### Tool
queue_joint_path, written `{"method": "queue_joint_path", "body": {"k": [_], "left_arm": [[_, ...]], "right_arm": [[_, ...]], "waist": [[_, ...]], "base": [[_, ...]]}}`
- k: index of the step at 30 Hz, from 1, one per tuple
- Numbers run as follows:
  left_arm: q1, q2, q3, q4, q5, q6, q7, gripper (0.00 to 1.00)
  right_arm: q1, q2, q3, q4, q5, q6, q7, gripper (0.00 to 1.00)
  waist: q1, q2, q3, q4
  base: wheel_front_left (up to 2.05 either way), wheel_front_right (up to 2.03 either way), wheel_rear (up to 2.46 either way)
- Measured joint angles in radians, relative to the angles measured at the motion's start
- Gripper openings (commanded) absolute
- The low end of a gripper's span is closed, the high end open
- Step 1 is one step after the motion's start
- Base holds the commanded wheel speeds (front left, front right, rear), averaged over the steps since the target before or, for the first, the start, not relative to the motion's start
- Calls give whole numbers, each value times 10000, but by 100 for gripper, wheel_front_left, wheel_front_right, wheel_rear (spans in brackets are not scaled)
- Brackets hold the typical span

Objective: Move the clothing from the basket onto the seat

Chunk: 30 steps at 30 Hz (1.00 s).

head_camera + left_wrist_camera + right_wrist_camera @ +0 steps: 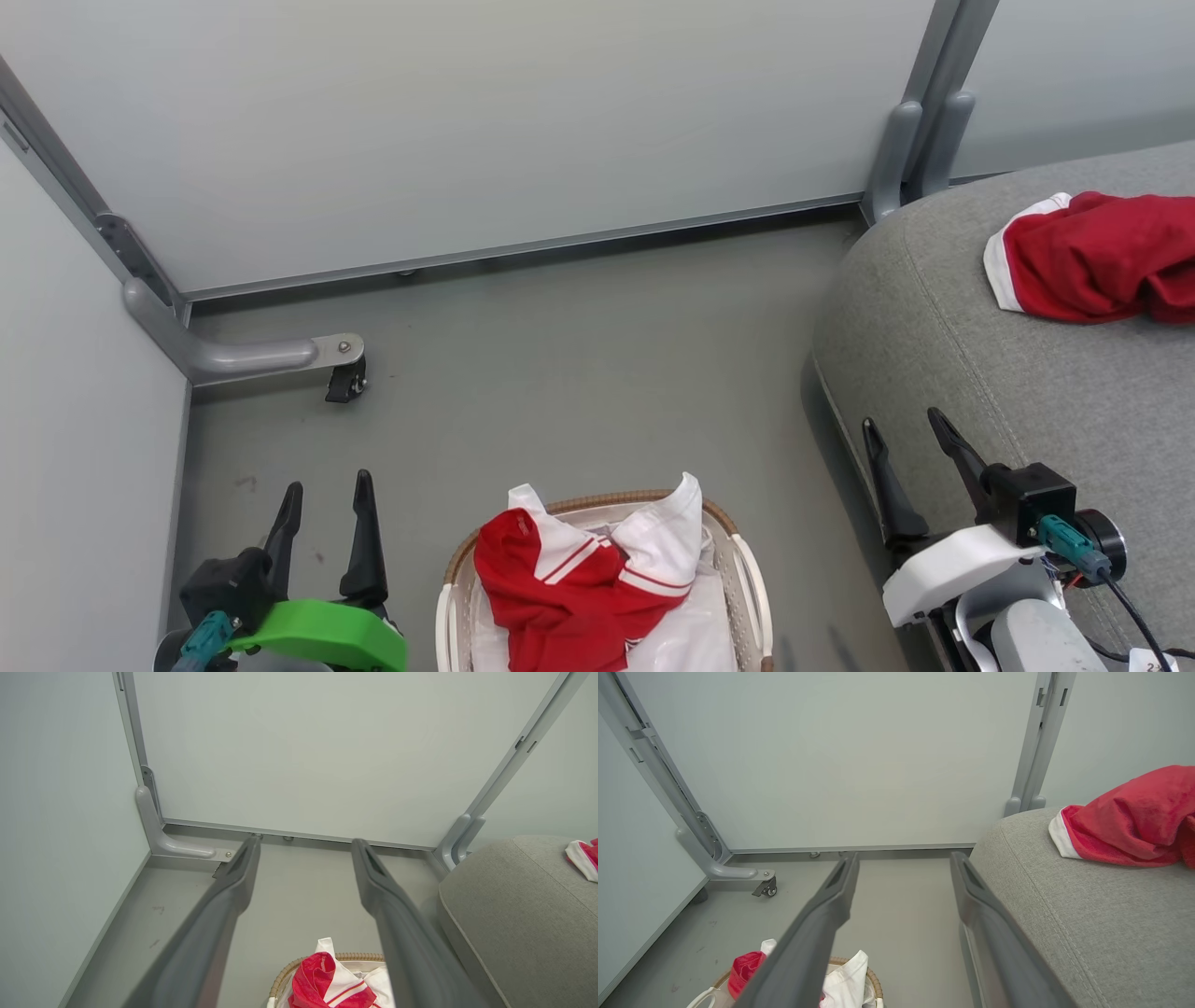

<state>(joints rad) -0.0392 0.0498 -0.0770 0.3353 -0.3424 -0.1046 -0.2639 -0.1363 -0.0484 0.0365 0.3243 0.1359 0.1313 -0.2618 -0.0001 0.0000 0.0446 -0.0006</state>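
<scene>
A red garment with white panels and thin stripes [579,583] [327,982] [745,970] is heaped in the oval white basket [752,588] [280,982] [873,982] on the floor at bottom centre. A second red garment with white trim [1102,257] [1134,816] [584,856] lies on the grey-green seat [980,373] [1087,924] [514,914] at the right. My left gripper [327,495] [303,847] is open, left of the basket. My right gripper [906,425] [903,858] is open at the seat's front edge. Both hold nothing.
Pale partition panels [467,121] close off the back and left. A grey metal foot with a caster [345,378] [766,887] juts onto the floor at the left. Grey posts [920,140] stand behind the seat. Bare grey floor [579,373] lies between basket and wall.
</scene>
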Motion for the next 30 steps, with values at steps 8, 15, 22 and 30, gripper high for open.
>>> {"method": "queue_joint_path", "body": {"k": [8, 15, 22, 30], "left_arm": [[-1, -2, -33, 6, 4, -10, 0, 100], [-10, -2, -107, 13, 17, -12, 0, 100], [-63, -2, -213, -13, 104, -23, 0, 100], [-763, -2, -719, 100, 453, -111, 0, 100]], "right_arm": [[-12, 0, 42, -17, 33, 0, -2, 100], [-47, 0, 102, -23, 33, 0, -2, 100], [-210, -2, 199, -123, 23, 0, 0, 100], [-737, -2, 259, -383, 23, 0, -2, 100]], "waist": [[0, 0, 67, 31], [0, 0, 158, -3], [0, 0, 368, -109], [0, 0, 986, -315]], "base": [[0, 0, 0], [0, 0, 0], [0, 0, 0], [0, 0, 0]]}}
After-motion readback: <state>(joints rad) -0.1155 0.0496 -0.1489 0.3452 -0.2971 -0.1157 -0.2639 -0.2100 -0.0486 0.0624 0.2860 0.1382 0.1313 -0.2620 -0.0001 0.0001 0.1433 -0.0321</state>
